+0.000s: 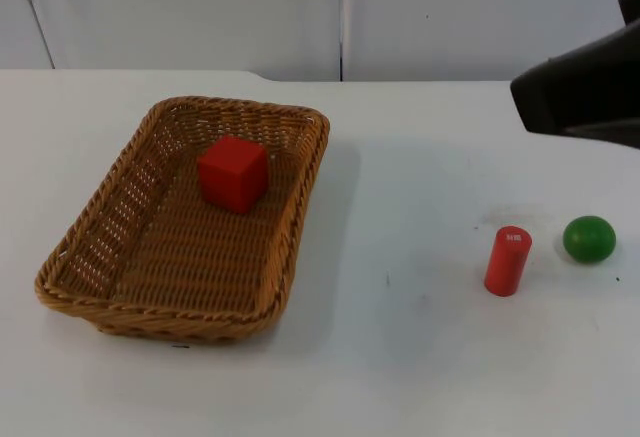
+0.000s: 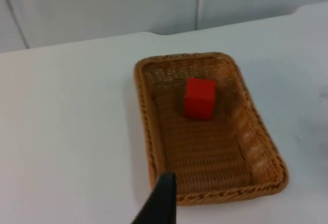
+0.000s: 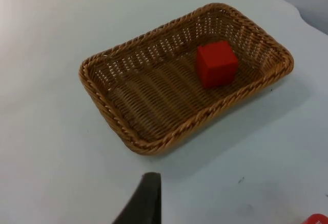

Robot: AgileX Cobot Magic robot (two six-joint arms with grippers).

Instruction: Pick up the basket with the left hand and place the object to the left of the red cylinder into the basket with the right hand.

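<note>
The woven brown wicker basket (image 1: 312, 172) sat flat on the white table top (image 1: 400, 357), not yet lifted. The red cube (image 1: 233, 172), to the left of the red cylinder (image 1: 508, 260), already lay inside the basket, toward its far end. The cylinder stood well to the right of the basket, and the green ball (image 1: 589, 238) was just beyond the cylinder, farther still from the basket.

The left gripper (image 2: 161, 201) hung above and short of the basket's near end (image 2: 225, 197), apart from the rim. The right gripper (image 3: 145, 203) was off the basket's long side (image 3: 174, 131), also clear of it, and the right arm (image 1: 585, 97) hovered high, right of the basket. For either gripper, I could not tell whether the jaws were apart or together.

The main risk seemed to lie in the lift. A grip on one end of the rim would probably tip the basket. The cube (image 2: 199, 98), loose on the weave, could then slide toward the low end or tumble over the shallow wall. The wicker rim would likely flex, so a shallow bite might slip. With the cube (image 3: 217, 64) already in the basket, a right arm hunting for something to place might wrongly take the cylinder or the ball. If it reached into the basket instead, it could knock the rim and shove the basket away from the left gripper.
</note>
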